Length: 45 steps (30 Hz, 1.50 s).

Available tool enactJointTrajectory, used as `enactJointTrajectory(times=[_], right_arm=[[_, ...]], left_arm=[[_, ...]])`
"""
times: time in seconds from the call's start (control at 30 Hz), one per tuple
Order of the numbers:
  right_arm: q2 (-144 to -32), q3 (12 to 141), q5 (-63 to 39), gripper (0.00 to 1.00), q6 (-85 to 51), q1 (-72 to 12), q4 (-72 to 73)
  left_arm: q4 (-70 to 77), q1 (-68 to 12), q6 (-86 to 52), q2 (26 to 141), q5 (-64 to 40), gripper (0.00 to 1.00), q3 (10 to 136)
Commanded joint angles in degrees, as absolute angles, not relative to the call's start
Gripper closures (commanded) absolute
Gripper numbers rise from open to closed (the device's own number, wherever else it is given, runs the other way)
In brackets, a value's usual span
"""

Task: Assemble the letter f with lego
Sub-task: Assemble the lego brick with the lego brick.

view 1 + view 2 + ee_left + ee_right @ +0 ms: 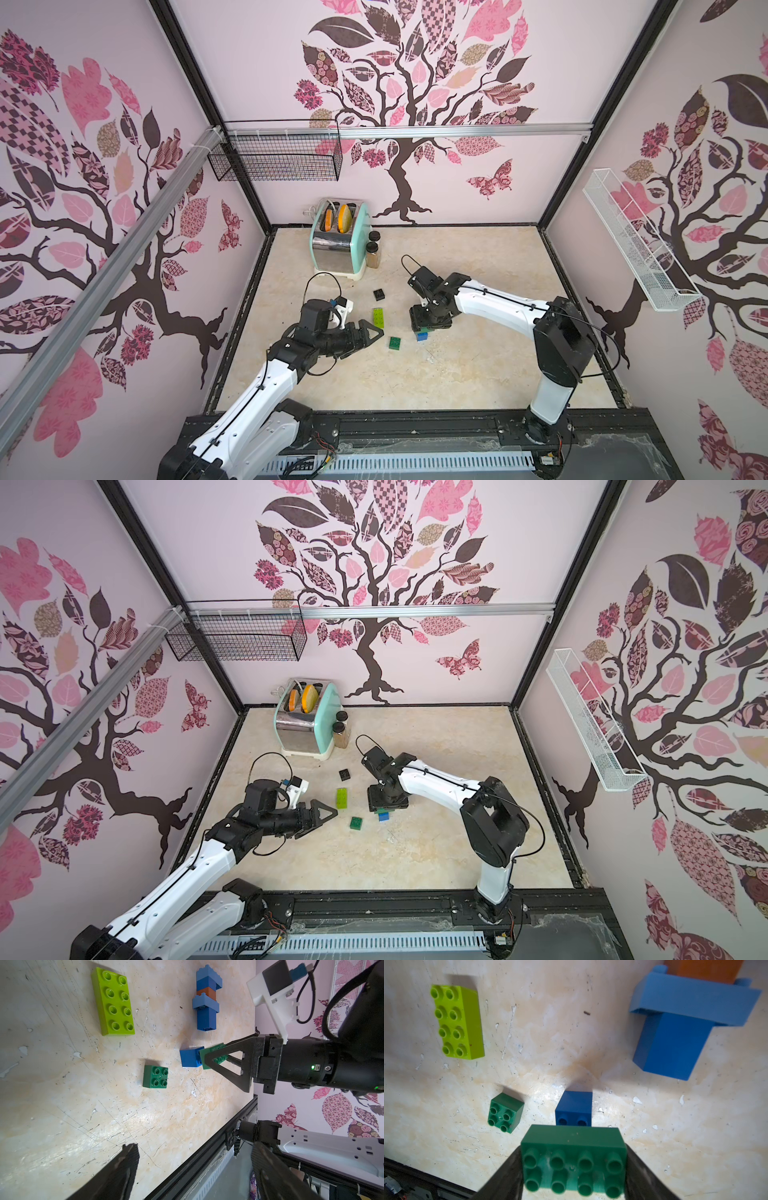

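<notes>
My right gripper [574, 1176] is shut on a dark green oblong brick [574, 1140] and points down, just above the table in both top views [424, 330]. Just past it lies a blue square brick [574, 1108], studs up. A stack of blue, light blue and orange-brown bricks [206, 999] lies beyond that; my right arm hides it from above. A dark green square brick [395, 343], a lime oblong brick [378, 318] and a black brick [378, 294] lie loose. My left gripper [368, 343] stands open and empty, just left of the lime and dark green bricks.
A mint-and-chrome toaster [340, 241] with two spice jars [372, 249] beside it stands at the back of the table. The black frame rail [207, 1147] runs along the near edge. Wire baskets hang on the walls.
</notes>
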<state>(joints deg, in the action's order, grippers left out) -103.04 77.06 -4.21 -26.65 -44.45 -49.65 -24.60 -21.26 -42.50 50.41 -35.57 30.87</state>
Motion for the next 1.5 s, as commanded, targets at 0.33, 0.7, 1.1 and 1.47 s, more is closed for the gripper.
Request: enactJointTrajectory(times=[0.33,0.7,1.1,1.47], right_arm=[[-104.94,76.42,-4.30,0.31,-25.23,-44.54,-47.84],[-105.32,76.27,-4.52,0.31,-24.85,-44.48,-47.82],[-103.30,77.20,-0.95,0.30,-25.49,-44.82,-49.23],[-102.23,77.94,-0.06,0.30,-26.12,-46.29,-49.65]], left_arm=[[-23.41,-21.27,-43.15,51.53,-33.49,0.11,29.97],[-23.22,-21.09,-43.09,52.89,-32.65,0.12,29.93],[-23.55,-20.96,-43.03,53.36,-32.81,0.12,29.98],[-23.48,-21.01,-42.98,54.31,-33.23,0.12,29.97]])
